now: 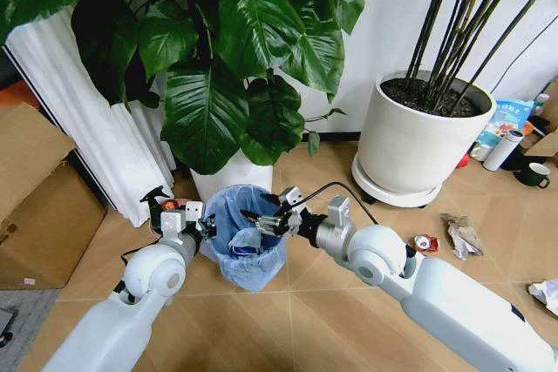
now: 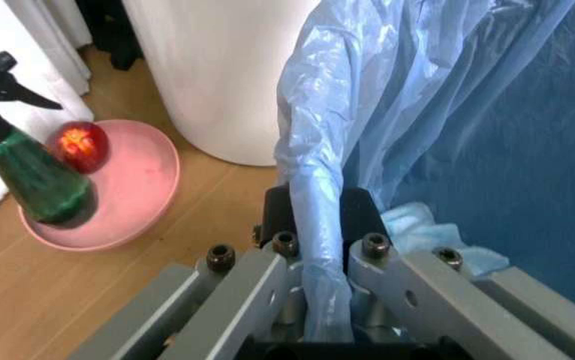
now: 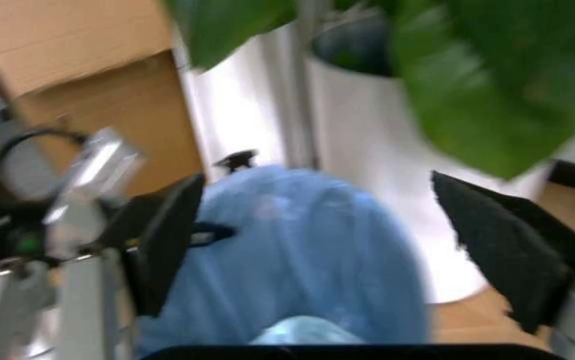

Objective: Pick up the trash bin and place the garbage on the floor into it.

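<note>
Left gripper (image 2: pixel 323 300) clamped blue-bagged round trash bin (image 1: pixel 248 241) rim; right gripper (image 1: pixel 272 219) hovered over it, fingers spread. Crushed red can (image 1: pixel 425 243), crumpled paper (image 1: pixel 460 234) lay at bin's 3 o'clock on chevron wood floor (image 1: pixel 331 302); several pieces left.

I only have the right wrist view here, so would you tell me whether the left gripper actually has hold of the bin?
Observer: Yes. In the left wrist view the left gripper is shut on the blue bag at the rim of the trash bin.
Operator: Thank you. Where is my right gripper relative to the bin?
Observer: The head view shows the right gripper open over the bin's mouth.
Operator: Is any litter left?
Observer: Yes: a red crushed can and crumpled paper lie on the floor to the robot's right.
</note>
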Motion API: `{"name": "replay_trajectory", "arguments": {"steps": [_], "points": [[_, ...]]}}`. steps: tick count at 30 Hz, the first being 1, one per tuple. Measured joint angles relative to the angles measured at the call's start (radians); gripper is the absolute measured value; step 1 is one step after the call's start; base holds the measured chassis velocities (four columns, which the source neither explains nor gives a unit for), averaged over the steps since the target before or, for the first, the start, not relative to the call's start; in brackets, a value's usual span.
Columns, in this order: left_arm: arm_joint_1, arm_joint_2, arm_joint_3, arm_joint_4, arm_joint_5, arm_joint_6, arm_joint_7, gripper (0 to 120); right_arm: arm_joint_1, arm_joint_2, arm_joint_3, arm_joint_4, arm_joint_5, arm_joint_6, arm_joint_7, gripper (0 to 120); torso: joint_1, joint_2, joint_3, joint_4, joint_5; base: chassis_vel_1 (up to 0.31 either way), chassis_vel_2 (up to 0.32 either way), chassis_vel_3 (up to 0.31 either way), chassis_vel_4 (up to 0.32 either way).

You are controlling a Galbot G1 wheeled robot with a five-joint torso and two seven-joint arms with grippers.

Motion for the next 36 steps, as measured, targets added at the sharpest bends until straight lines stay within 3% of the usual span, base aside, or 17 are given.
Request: {"name": "replay_trajectory", "arguments": {"steps": [4,10,12,14,16,20,22,25,27,36], "points": [[0.025,0.003,-0.020,-0.022,0.014,-0.004,0.004,0,-0.108,-0.020,0.147,0.031,-0.020,-0.024,0.024,100,0.000,0.000,0.000,-0.0003,0.0001,0.000,0.000,0.000,0.000],[0.036,0.006,-0.029,-0.031,0.021,-0.005,0.006,0,-0.155,-0.027,0.209,0.042,-0.055,-0.041,0.026,100,0.000,0.000,0.000,-0.0002,0.0001,0.000,0.000,0.000,0.000],[0.050,0.006,-0.042,-0.043,0.022,-0.007,0.006,0,-0.224,-0.028,0.331,0.049,-0.165,-0.045,0.036,100,0.000,0.000,0.000,0.0006,-0.0003,0.000,0.000,0.000,0.000],[0.053,0.005,-0.046,-0.047,0.023,-0.007,0.006,0,-0.281,-0.024,0.380,0.056,-0.195,-0.043,0.049,100,0.000,0.000,0.000,0.0006,-0.0014,0.000,0.000,0.000,0.000],[0.058,0.005,-0.052,-0.053,0.023,-0.007,0.006,0,-0.404,-0.004,0.454,0.061,-0.241,-0.043,0.066,100,0.000,0.000,0.000,-0.0009,0.0015,0.000,0.000,0.000,0.000],[0.062,0.005,-0.055,-0.057,0.022,-0.008,0.006,0,-0.498,0.027,0.511,0.065,-0.279,-0.041,0.074,100,0.000,0.000,0.000,-0.0006,-0.0010,0.000,0.000,0.000,0.000],[0.063,0.005,-0.056,-0.059,0.022,-0.009,0.005,0,-0.533,0.046,0.532,0.067,-0.293,-0.036,0.076,100,0.000,0.000,0.000,-0.0005,0.0009,0.000,0.000,0.000,0.000],[0.068,0.006,-0.056,-0.065,0.027,-0.009,0.005,0,-0.575,0.073,0.574,0.073,-0.315,-0.025,0.076,100,0.000,0.000,0.000,-0.0001,-0.0010,0.000,0.000,0.000,0.000],[0.074,0.006,-0.056,-0.071,0.042,-0.013,0.009,0,-0.599,0.092,0.607,0.081,-0.336,-0.018,0.073,100,0.000,0.000,0.000,0.0000,0.0005,0.000,0.000,0.000,0.000],[0.094,0.007,-0.061,-0.082,0.070,-0.019,0.021,0,-0.733,0.142,0.763,0.141,-0.405,-0.002,0.034,100,0.000,0.000,0.000,-0.0002,-0.0001,0.000,0.000,0.000,0.000]]}}
